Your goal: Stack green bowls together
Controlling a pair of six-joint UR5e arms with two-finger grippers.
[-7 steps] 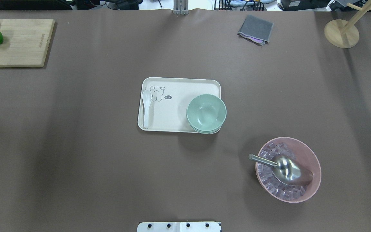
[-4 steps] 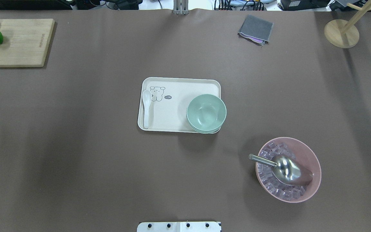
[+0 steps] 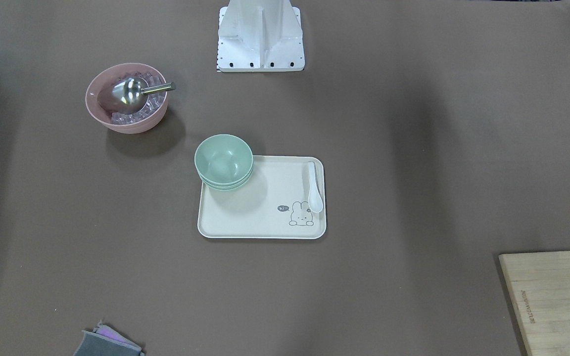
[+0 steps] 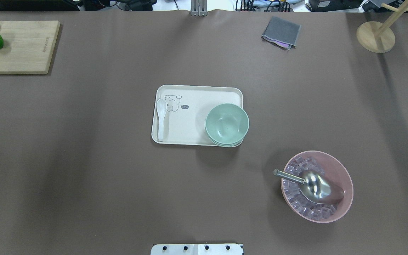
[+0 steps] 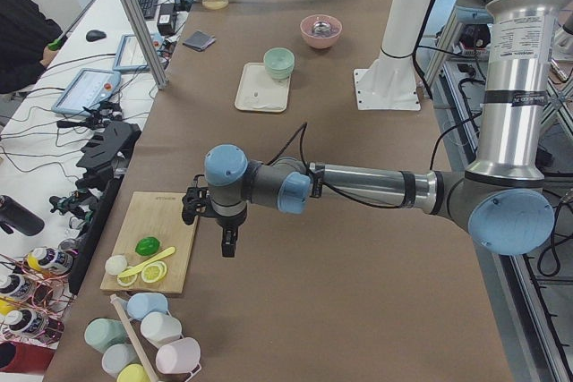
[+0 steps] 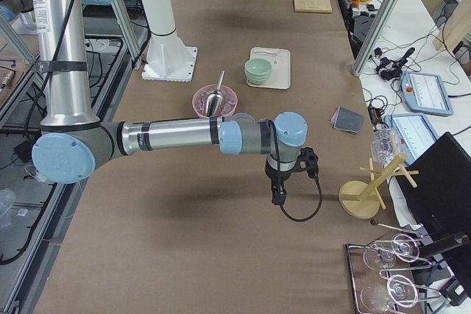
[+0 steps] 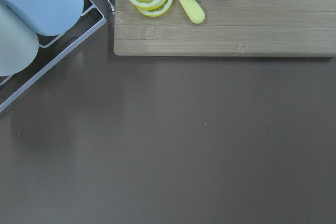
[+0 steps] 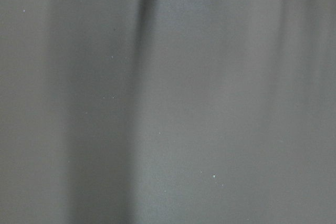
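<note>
The green bowls [image 4: 227,124] sit nested in one stack of three on the right end of a cream tray [image 4: 186,124] at mid-table; the stack also shows in the front view [image 3: 223,160]. Neither gripper appears in the overhead or front view. The left gripper [image 5: 229,243] shows only in the left side view, hanging over the table by the cutting board, far from the bowls. The right gripper [image 6: 278,196] shows only in the right side view, near the wooden stand, also far from them. I cannot tell whether either is open or shut.
A white spoon [image 4: 160,117] lies on the tray's left end. A pink bowl [image 4: 345,177] of ice with a metal scoop stands front right. A cutting board [image 4: 20,46] with lime and lemon lies far left, a grey cloth [image 4: 281,32] and a wooden stand [image 4: 375,35] at the back right.
</note>
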